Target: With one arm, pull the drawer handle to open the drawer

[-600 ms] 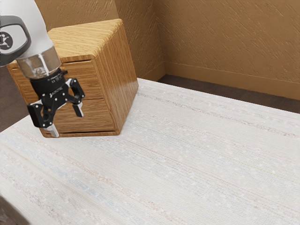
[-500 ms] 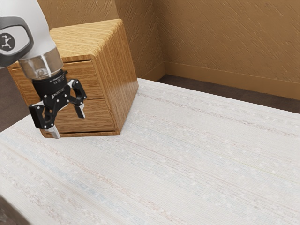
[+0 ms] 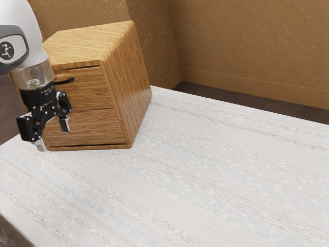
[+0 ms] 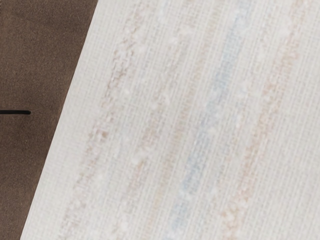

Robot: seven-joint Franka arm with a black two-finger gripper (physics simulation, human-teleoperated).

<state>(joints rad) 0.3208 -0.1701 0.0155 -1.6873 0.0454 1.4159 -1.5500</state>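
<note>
Two black fingers [image 3: 66, 123] of the gripper [image 3: 52, 136] stand wide apart in the exterior view, with nothing between them and nothing touched. The gripper hangs tips-down from the white arm [image 3: 20, 41], in front of the wooden cabinet [image 3: 115, 77] and low over the table [image 3: 205, 170].

Seen from the gripper, the task's drawer handle [image 3: 64, 81] lies at about 1 o'clock, above the fingers and apart from them. It is a short dark bar on the upper drawer [image 3: 87, 90]. The lower drawer [image 3: 92, 126] sits just beneath, partly behind the fingers. Both drawer fronts look flush with the cabinet face, so what they hold cannot be seen.

The cabinet stands at about 10 o'clock in the exterior view, on the table near its far edge and close to the brown wall [image 3: 247, 36]. From 2 o'clock round to 6 o'clock the striped pale tabletop runs broad and bare.

In the wrist view the table's edge cuts slantwise, with pale striped cloth [image 4: 200, 125] on one side and dark brown floor [image 4: 40, 75] on the other. A thin dark line [image 4: 15, 112] shows against the floor; what it is cannot be told.
</note>
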